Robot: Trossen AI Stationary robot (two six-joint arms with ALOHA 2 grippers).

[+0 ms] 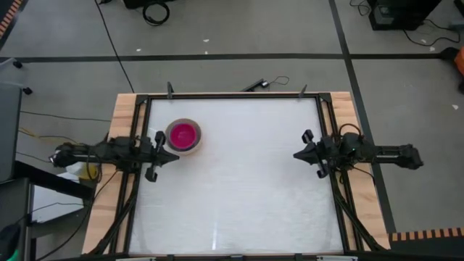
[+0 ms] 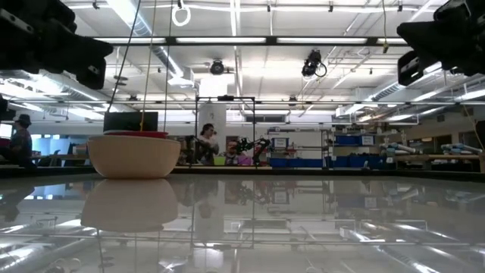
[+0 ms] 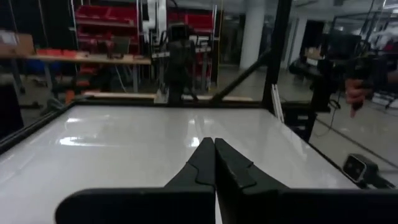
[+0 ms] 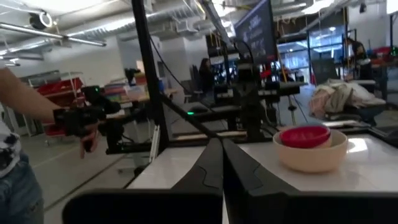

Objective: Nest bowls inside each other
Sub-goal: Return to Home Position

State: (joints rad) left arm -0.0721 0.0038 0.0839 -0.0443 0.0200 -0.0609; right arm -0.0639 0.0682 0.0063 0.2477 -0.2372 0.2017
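Note:
A beige-cream bowl (image 1: 183, 136) stands on its base on the white table at the far left, with a red-magenta bowl (image 1: 183, 134) nested inside it; the pair shows in the low view (image 2: 134, 155) and in the right wrist view (image 4: 310, 148). The other bowls are hidden or out of view. My left gripper (image 1: 174, 156) is shut and empty at the table's left edge, just near-side of the bowls, pointing level toward the right (image 3: 214, 146). My right gripper (image 1: 297, 154) is shut and empty at the right edge, pointing toward the left (image 4: 222, 146).
A black frame (image 1: 232, 96) runs round the white table top. Free table surface (image 1: 246, 188) lies between the two grippers and toward the near edge. A person's arm (image 4: 25, 102) shows beyond the table in the right wrist view.

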